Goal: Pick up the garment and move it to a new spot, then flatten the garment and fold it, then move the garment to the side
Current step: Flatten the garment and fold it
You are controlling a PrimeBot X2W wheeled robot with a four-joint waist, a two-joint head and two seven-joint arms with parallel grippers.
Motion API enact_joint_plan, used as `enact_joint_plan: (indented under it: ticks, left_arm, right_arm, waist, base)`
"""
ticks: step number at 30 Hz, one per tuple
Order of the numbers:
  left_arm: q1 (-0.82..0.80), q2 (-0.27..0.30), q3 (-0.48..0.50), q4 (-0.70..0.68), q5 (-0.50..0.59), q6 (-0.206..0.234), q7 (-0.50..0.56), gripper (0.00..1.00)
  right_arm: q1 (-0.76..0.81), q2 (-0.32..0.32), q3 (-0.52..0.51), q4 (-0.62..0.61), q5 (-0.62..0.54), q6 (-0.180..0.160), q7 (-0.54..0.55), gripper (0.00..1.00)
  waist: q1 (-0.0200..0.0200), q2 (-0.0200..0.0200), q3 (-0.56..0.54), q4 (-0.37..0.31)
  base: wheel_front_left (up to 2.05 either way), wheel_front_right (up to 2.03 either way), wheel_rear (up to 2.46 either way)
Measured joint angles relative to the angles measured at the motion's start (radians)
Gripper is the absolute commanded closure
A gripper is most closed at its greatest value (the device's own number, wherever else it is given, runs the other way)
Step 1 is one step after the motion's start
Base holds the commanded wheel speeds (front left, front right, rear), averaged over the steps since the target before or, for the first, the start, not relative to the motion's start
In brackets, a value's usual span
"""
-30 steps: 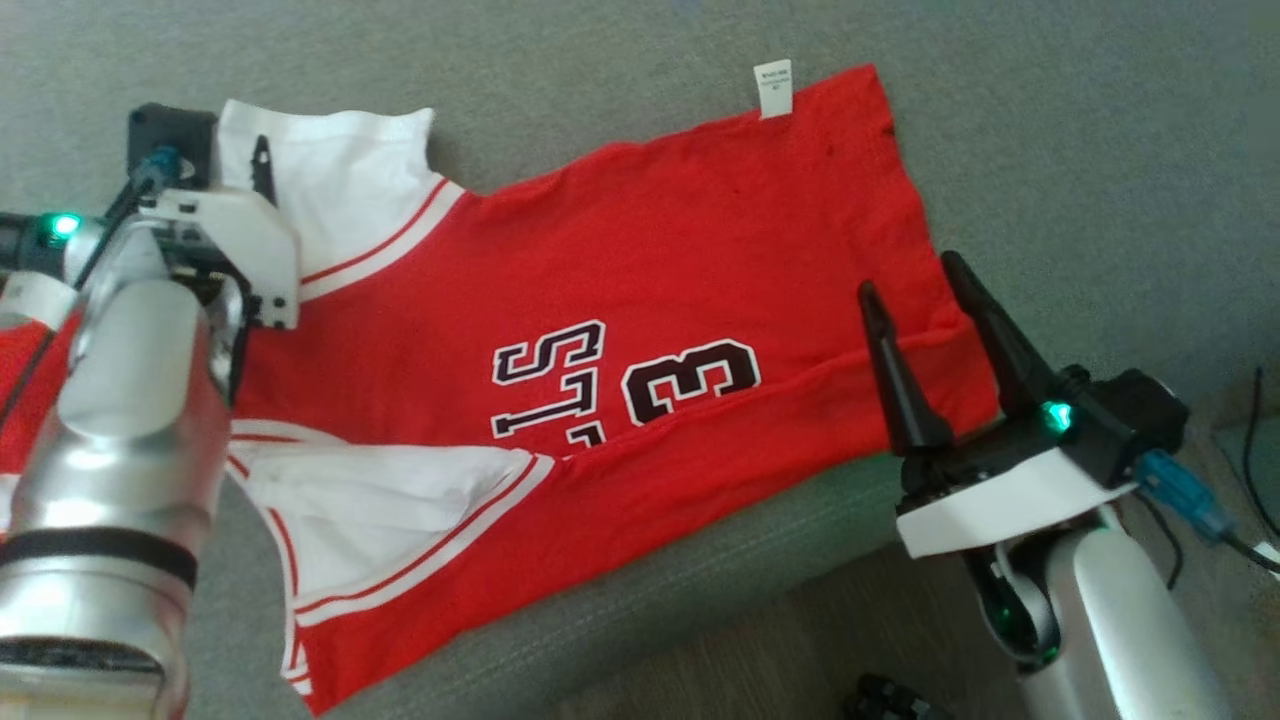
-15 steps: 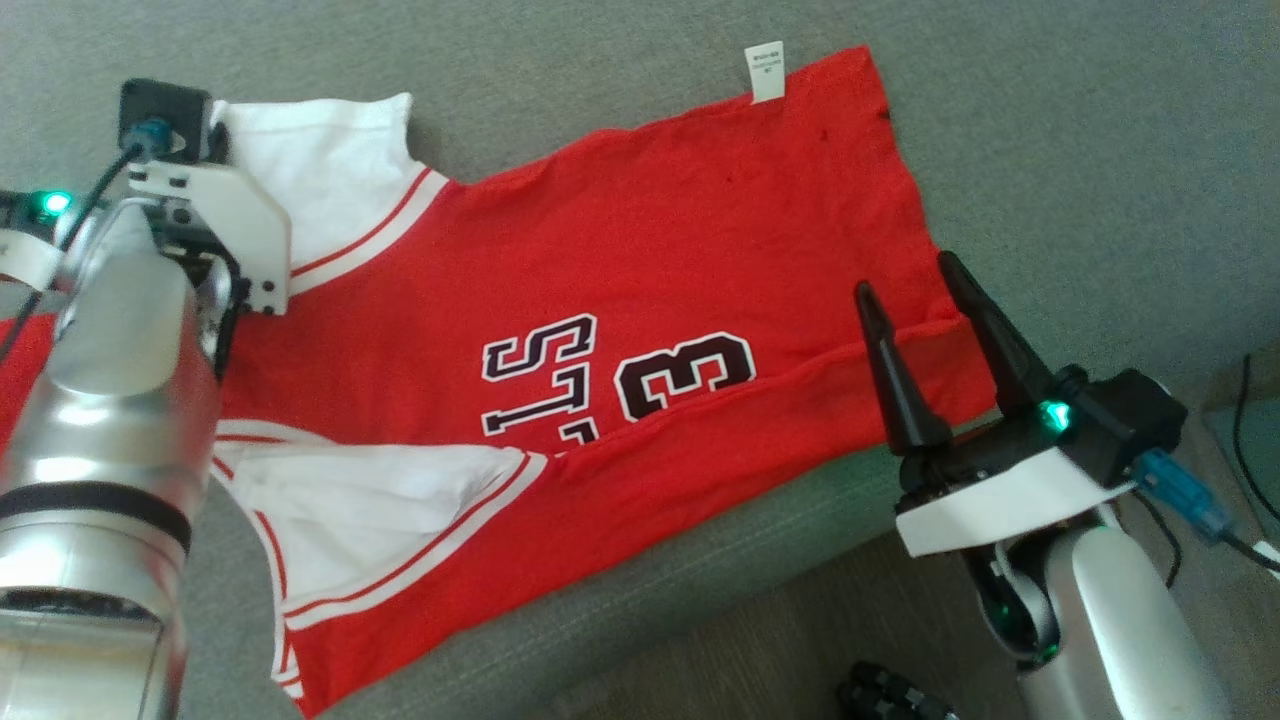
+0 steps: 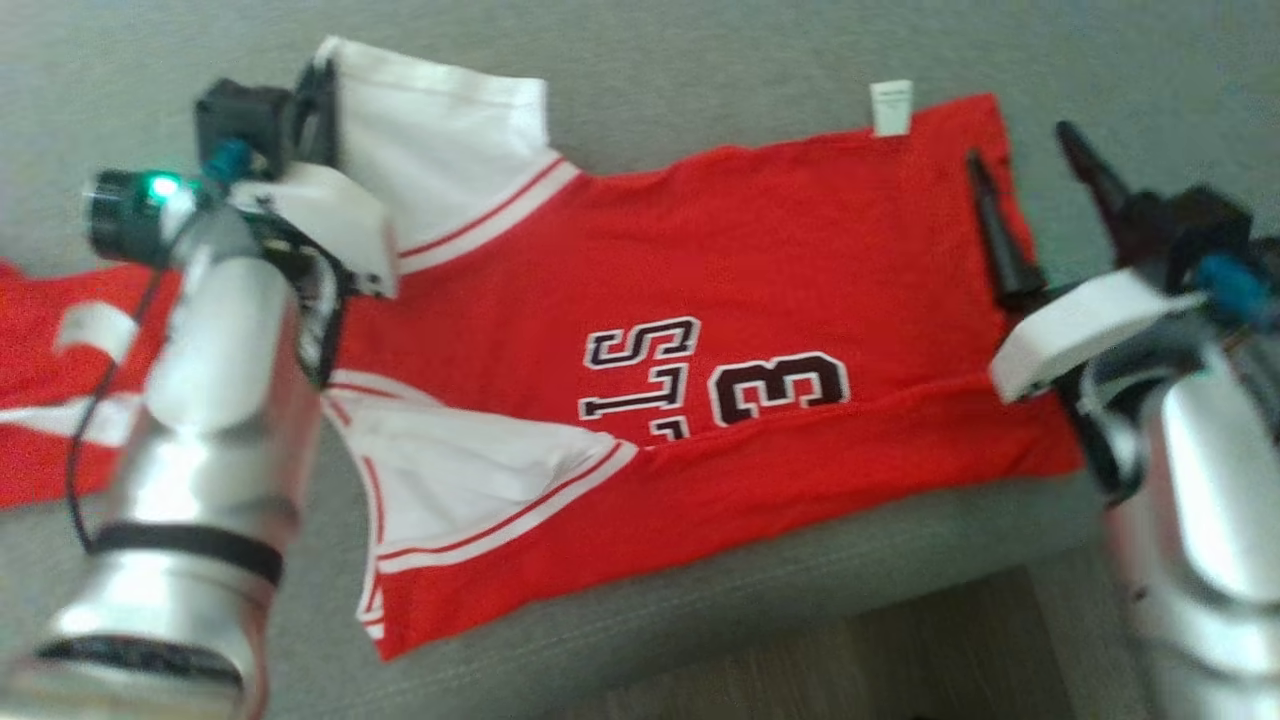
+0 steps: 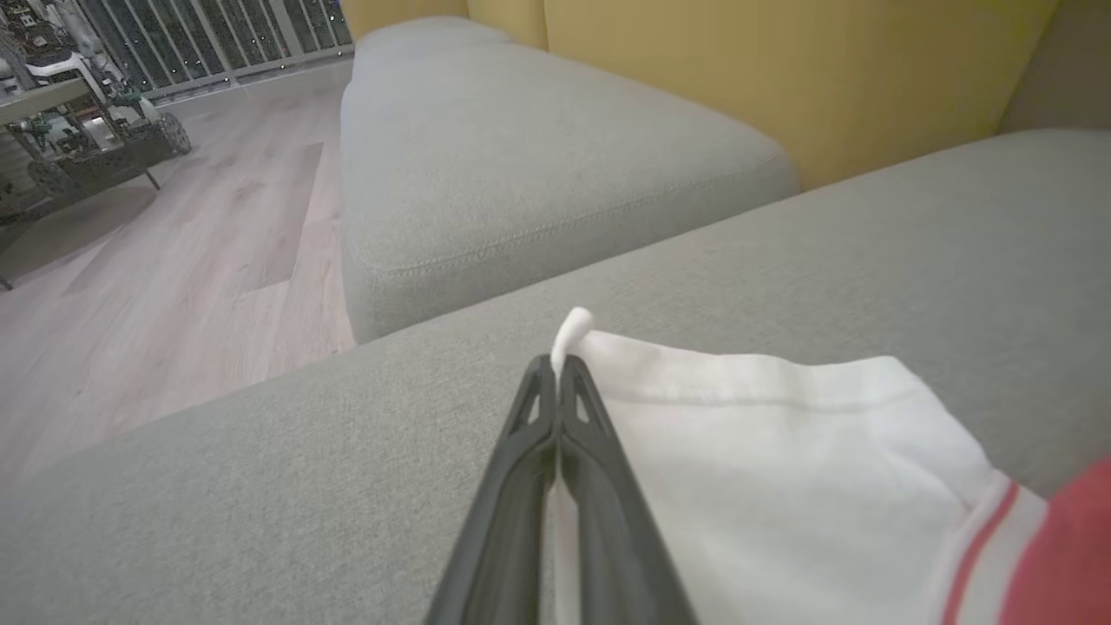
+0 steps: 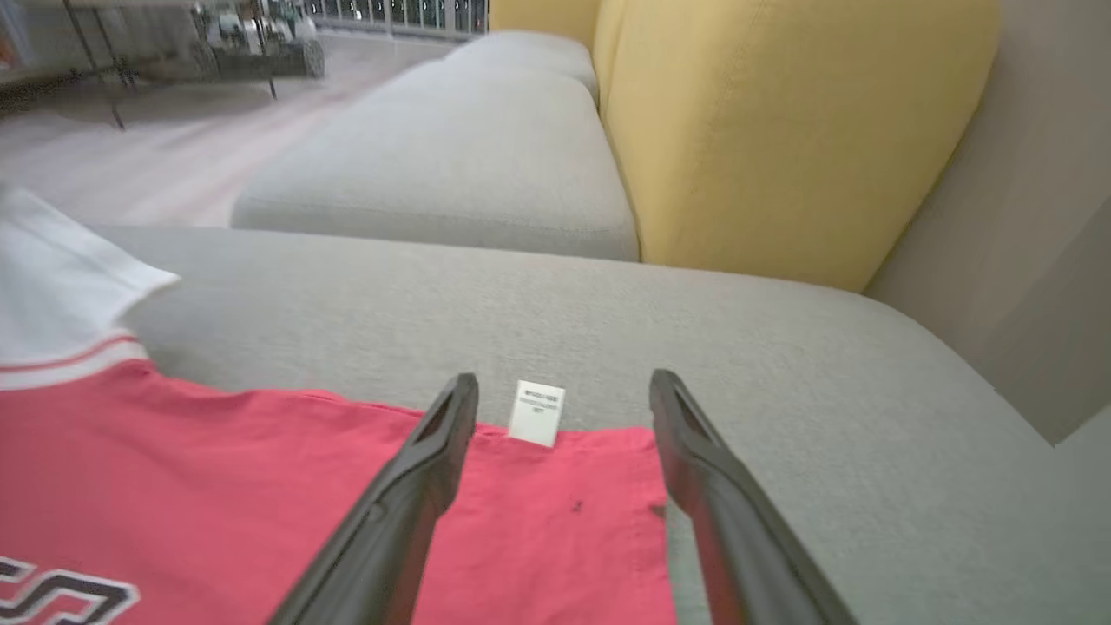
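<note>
1. One red garment lies spread across the frame's middle on a grey sofa.
2. Upper left: left claw clamped on its white sleeve corner.
3. Upper right: right claw apart, fingers either side of the hem edge.

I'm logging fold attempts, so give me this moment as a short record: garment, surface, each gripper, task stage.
garment: red jersey, spread out, its near edge folded over the lettering
surface: grey sofa seat
left side: left gripper shut on the edge of the far white sleeve
right side: right gripper open, above the hem corner beside the white label
stage: seems to be mid flatten-and-fold; not yet moved aside
</note>
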Motion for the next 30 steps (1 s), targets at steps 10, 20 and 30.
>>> enact_joint_plan:
  ticks: [10,20,30]
  left_arm:
    - [0.295,-0.038,-0.029,-0.399,-0.02,0.0,0.0,1.0]
    - [0.379,-0.036,-0.061,-0.563,-0.02,0.009,0.0,1.0]
    - [0.38,-0.025,-0.067,-0.635,-0.021,0.01,0.015,1.0]
  right_arm:
    - [-0.188,-0.212,-0.01,0.324,-0.029,0.0,0.116,0.0]
    - [-0.344,-0.226,-0.081,0.579,-0.075,0.0,0.162,0.0]
    - [-0.444,-0.182,-0.135,0.746,-0.063,0.0,0.169,0.0]
  waist:
    - [0.0,0.0,-0.003,0.131]
    - [0.0,0.0,0.026,0.171]
    - [0.0,0.0,0.062,0.177]
  base:
    - [0.0,0.0,0.0]
    - [0.0,0.0,0.0]
    - [0.0,0.0,0.0]
